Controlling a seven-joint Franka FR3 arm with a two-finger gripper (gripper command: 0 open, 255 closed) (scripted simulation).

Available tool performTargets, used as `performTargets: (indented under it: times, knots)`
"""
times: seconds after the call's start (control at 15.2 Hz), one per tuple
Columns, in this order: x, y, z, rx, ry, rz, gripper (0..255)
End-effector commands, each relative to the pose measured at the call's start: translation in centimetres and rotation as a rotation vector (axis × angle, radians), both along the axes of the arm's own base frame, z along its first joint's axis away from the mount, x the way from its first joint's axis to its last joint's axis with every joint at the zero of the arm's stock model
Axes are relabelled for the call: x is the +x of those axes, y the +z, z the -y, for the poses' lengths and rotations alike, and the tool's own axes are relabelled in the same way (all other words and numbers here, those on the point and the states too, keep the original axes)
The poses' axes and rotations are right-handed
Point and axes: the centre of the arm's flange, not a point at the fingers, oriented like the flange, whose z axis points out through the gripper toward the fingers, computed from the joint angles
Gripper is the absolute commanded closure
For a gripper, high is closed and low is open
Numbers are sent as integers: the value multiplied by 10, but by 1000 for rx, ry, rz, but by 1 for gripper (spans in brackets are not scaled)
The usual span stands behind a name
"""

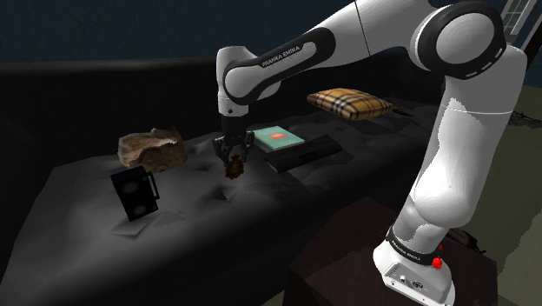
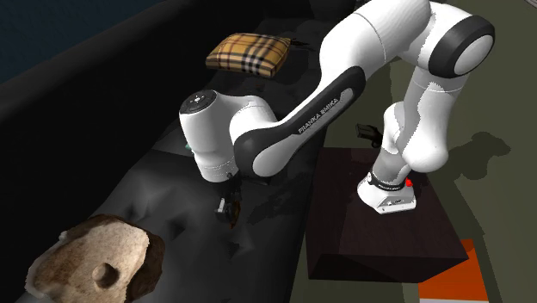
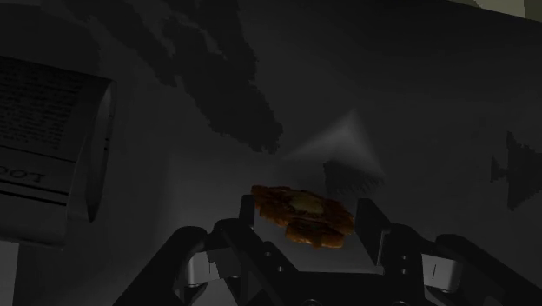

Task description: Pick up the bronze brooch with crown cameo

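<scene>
Two black fingers of the pincer (image 3: 306,217) pinch the bronze brooch (image 3: 300,207) by its opposite edges, right at their tips. The brooch hangs just under the hand and appears clear of the dark sofa seat (image 3: 417,104), though the dim light makes the gap hard to judge.

Risk: the hold is shallow and falls on a thin, lobed rim. A quick lift or swing could let the piece pivot between the pads or slip out. A drop would send it into the seat's dark folds, where it would be hard to find again.

Appearance: flat, scalloped outline, mottled orange-brown, with a paler yellowish oval at the centre. No crown detail can be read.

Near the pincer on the seat: black box with pale markings (image 1: 135,193).
Beyond: brown rock-like lump (image 1: 152,149); teal-covered book (image 1: 276,139) on a dark slab.
Farthest: plaid cushion (image 1: 349,103).
</scene>
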Motion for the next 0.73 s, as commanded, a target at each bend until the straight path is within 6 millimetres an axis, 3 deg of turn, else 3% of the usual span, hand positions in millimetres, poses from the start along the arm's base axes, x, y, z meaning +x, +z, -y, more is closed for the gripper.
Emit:
performTargets:
  times: [0.0,0.66]
  knots:
    - [0,-1,0,0,0,-2,255]
    - [-1,46,0,0,0,-2,255]
